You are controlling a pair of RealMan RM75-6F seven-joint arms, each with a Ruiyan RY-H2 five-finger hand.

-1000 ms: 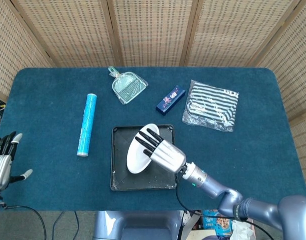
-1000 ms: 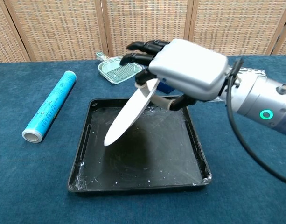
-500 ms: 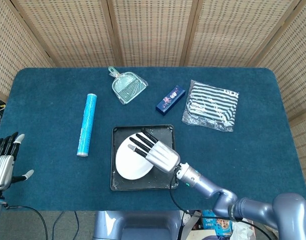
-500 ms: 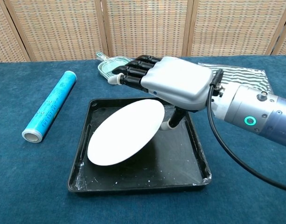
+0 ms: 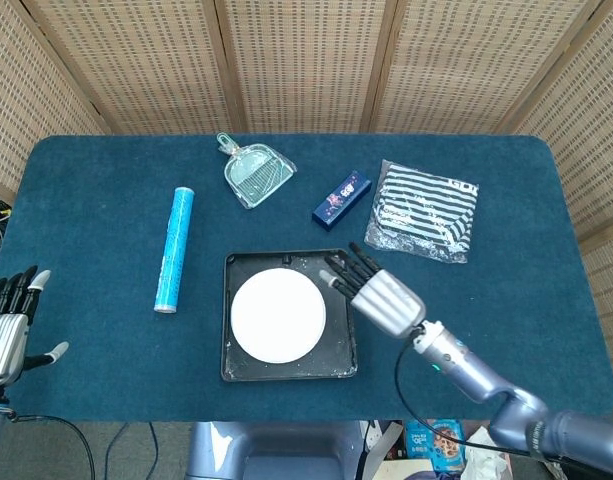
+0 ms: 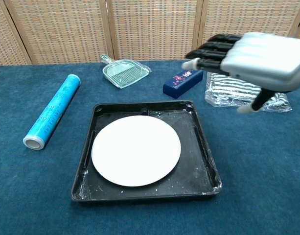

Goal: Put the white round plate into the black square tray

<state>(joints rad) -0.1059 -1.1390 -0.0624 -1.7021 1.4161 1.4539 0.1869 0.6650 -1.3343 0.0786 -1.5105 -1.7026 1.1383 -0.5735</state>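
You're working at a staged test bench, not a lived-in room: a table (image 5: 106, 200) under dark blue cloth, woven rattan screens (image 5: 296, 60) closing it in behind, with cables (image 5: 56, 420) trailing off the near edge

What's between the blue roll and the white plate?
In the head view, only bare blue cloth and the tray's left wall lie between the blue roll and the white plate.

blue roll (image 5: 174, 250), dustpan (image 5: 257, 174), blue box (image 5: 343, 199), perhaps bagged cloth (image 5: 424, 210)
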